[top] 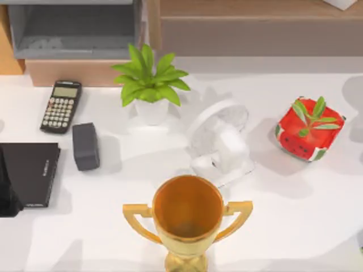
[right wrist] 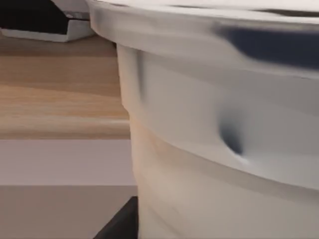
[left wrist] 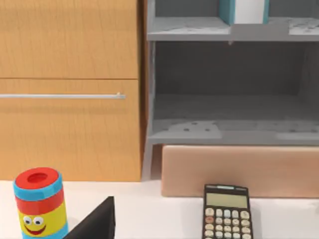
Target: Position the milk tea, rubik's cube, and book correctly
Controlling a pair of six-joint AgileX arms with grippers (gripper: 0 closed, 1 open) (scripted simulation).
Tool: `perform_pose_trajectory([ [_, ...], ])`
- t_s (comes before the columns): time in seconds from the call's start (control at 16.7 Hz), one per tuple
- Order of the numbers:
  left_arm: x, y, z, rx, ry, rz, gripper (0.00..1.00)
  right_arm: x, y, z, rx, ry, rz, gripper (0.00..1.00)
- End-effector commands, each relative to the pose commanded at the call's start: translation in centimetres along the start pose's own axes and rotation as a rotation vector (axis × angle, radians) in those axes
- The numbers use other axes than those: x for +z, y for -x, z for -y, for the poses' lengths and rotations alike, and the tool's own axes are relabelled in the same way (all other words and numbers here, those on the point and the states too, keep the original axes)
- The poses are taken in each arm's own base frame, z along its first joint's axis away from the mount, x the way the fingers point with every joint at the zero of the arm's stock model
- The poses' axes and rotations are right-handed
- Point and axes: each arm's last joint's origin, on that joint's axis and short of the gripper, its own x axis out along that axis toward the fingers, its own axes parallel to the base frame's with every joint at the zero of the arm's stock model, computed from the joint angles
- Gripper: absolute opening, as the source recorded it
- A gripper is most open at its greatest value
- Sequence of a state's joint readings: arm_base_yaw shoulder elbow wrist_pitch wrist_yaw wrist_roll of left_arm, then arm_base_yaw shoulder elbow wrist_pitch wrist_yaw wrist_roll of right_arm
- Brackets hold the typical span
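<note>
The book (left wrist: pixel 244 11), teal with white page edges, stands upright on the upper level of the grey shelf (left wrist: pixel 189 29). A big white cup, the milk tea (right wrist: pixel 209 149), hangs very close in the right wrist view, in front of the wooden cabinet. My right gripper (right wrist: pixel 164 230) is shut on it, and one dark finger (right wrist: pixel 117 225) lies against its wall. My left gripper (top: pixel 8 187) is at the table's left edge beside the black notebook (top: pixel 33 170), facing the shelf. The rubik's cube is out of view.
On the table stand a calculator (top: pixel 60 106), a dark grey box (top: pixel 85 146), a potted plant (top: pixel 148 85), a white fan (top: pixel 220 141), a watermelon pot (top: pixel 309 129) and a gold trophy (top: pixel 188 218). A striped smiley-face cylinder (left wrist: pixel 40 201) stands before the wooden drawers (left wrist: pixel 70 94).
</note>
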State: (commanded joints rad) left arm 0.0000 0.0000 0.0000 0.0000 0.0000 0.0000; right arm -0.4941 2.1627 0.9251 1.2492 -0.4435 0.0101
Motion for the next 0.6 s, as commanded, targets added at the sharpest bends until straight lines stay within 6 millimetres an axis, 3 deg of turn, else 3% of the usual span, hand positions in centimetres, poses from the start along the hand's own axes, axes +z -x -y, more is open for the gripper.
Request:
perform_pose_trajectory([
  [0.3,0.0,0.0,0.0,0.0,0.0,0.0,1.0,-2.0,0.2,0.0,0.004,0.004,-0.003,0.0],
  [0.6,0.0,0.0,0.0,0.0,0.0,0.0,1.0,-2.7,-0.4,-0.3,0.007,-0.001,-0.002,0.0],
])
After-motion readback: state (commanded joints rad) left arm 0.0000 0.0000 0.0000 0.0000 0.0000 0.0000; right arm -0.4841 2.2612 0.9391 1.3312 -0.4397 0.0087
